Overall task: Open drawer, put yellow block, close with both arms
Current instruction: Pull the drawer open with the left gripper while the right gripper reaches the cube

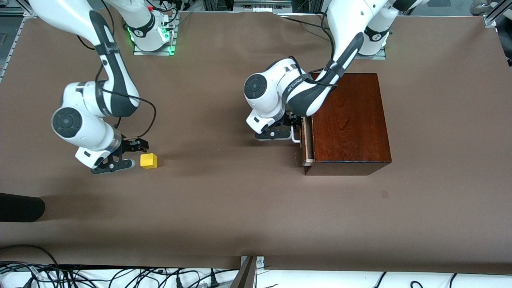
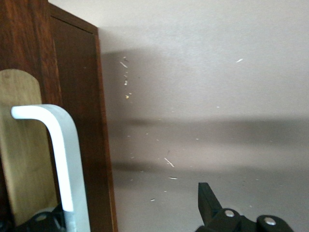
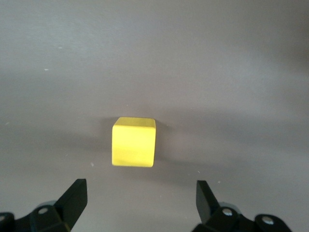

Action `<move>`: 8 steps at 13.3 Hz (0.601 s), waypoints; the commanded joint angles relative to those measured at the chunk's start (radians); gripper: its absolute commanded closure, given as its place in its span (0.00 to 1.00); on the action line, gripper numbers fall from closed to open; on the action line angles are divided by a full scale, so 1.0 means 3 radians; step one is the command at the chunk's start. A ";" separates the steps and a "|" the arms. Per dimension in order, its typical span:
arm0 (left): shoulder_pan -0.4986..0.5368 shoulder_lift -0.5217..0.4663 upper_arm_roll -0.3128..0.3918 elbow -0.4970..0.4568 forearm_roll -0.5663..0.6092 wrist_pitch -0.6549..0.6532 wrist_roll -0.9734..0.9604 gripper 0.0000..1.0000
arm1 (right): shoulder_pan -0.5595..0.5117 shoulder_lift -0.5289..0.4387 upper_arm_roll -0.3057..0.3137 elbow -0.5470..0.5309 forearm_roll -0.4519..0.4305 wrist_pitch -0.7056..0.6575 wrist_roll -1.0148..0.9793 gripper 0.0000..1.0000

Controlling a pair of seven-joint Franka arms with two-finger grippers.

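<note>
The yellow block (image 1: 149,161) sits on the brown table toward the right arm's end. My right gripper (image 1: 134,154) is open and well above the table beside it. In the right wrist view the block (image 3: 133,142) lies just ahead of the open gripper (image 3: 140,198), not between its fingers. The mahogany box (image 1: 346,120) stands toward the left arm's end, with its drawer (image 1: 307,140) pulled out a little. My left gripper (image 1: 295,129) is at the white bar handle (image 2: 63,159), open and astride it. One finger (image 2: 207,203) shows clearly; the other is mostly hidden by the handle.
A dark rounded object (image 1: 20,207) lies at the table's edge at the right arm's end, nearer the camera than the block. Cables (image 1: 120,276) run along the table's near edge. Bare brown table (image 1: 224,192) lies between the block and the box.
</note>
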 commanded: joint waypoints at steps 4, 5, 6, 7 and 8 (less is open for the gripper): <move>-0.0137 0.0208 -0.0052 0.0170 -0.0295 0.0566 -0.0066 0.00 | 0.0030 0.0187 0.0028 -0.0174 0.0032 0.0545 0.0135 0.01; -0.0168 0.0213 -0.0052 0.0170 -0.0300 0.0613 -0.0071 0.00 | 0.0040 0.0212 0.0028 -0.0210 0.0032 0.0632 0.0135 0.02; -0.0178 0.0213 -0.0052 0.0175 -0.0300 0.0618 -0.0066 0.00 | 0.0040 0.0238 0.0033 -0.0220 0.0032 0.0674 0.0135 0.02; -0.0178 0.0213 -0.0052 0.0180 -0.0300 0.0618 -0.0071 0.00 | 0.0040 0.0279 0.0033 -0.0215 0.0037 0.0689 0.0135 0.03; -0.0178 0.0213 -0.0052 0.0190 -0.0300 0.0618 -0.0066 0.00 | 0.0040 0.0304 0.0033 -0.0220 0.0037 0.0750 0.0135 0.04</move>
